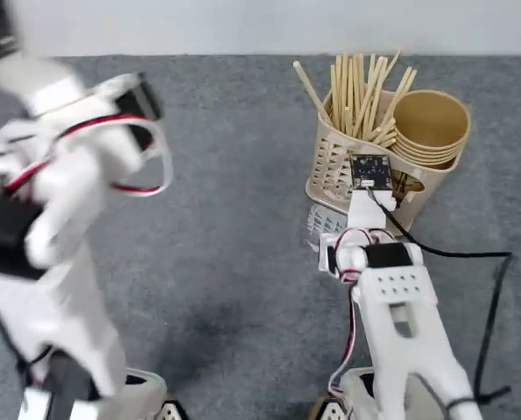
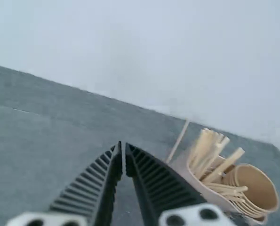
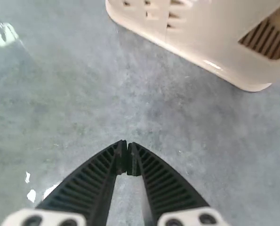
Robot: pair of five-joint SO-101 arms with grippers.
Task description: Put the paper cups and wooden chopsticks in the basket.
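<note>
Paper cups (image 1: 431, 122) sit nested in one stack inside the basket (image 1: 334, 171), at the far right of the table. The stack fills the basket's right half, and its round tan rims lie one just inside the next. The chopsticks (image 1: 361, 92) stand in the left half, a loose sheaf of pale wooden sticks fanning up and out over the rim. One stick leans well away to the left.

The basket is cream plastic with slotted walls and a rounded, flared foot. It rests on a grey cloth (image 1: 234, 219) with a felt-like nap that covers the table.

The right arm (image 1: 400, 306), made of white moulded plastic, stands directly in front of the basket. A black cable (image 1: 470, 254) loops off to its right. The right gripper (image 3: 126, 143) hangs just above the cloth near the basket's foot. Its black ribbed fingers are pressed together with nothing between them.

The left arm (image 1: 59, 175) is raised over the left side of the table, well apart from the basket, with red and white wires (image 1: 137, 188) curling off it. The left gripper (image 2: 124, 146) is likewise closed and empty. It points across the bare cloth towards a plain pale wall (image 2: 154, 47), with the basket off to one side.
</note>
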